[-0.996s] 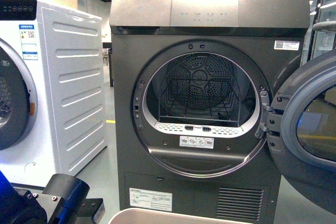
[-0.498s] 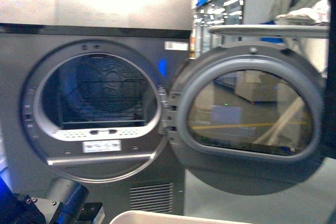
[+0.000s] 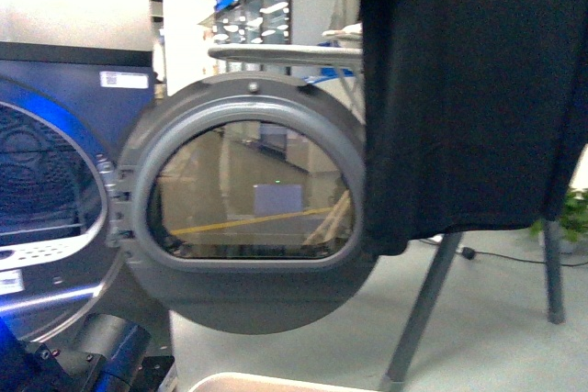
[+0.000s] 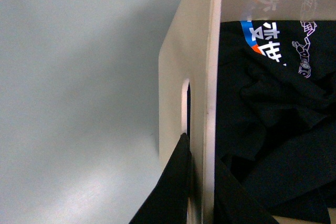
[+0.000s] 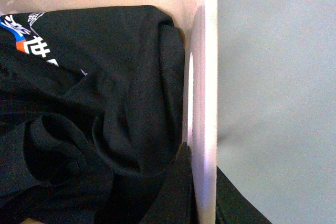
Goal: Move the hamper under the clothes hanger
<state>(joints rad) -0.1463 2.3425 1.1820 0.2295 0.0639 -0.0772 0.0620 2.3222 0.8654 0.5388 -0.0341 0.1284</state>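
Note:
The beige hamper shows only as a strip of rim (image 3: pixel 276 381) at the bottom of the front view. In the left wrist view my left gripper (image 4: pixel 202 195) is shut on the hamper's wall (image 4: pixel 202 51) just below its slot handle (image 4: pixel 185 103), one black finger on each side. In the right wrist view my right gripper (image 5: pixel 205 195) is shut the same way on the opposite wall (image 5: pixel 206 66). The clothes hanger, a dark grey rack, stands ahead on the right with slanted legs (image 3: pixel 424 305) and a horizontal bar (image 3: pixel 285 55).
A black T-shirt (image 3: pixel 469 89) hangs on the rack. Dark clothes with printed lettering (image 4: pixel 273 129) fill the hamper and also show in the right wrist view (image 5: pixel 105 108). A grey dryer's open round door (image 3: pixel 248 208) stands ahead on the left. Grey floor (image 3: pixel 496 328) lies under the rack.
The front view has swung to the right: the dryer drum slid off to the left, its door moved to the centre-left, and the rack with the black T-shirt came into view.

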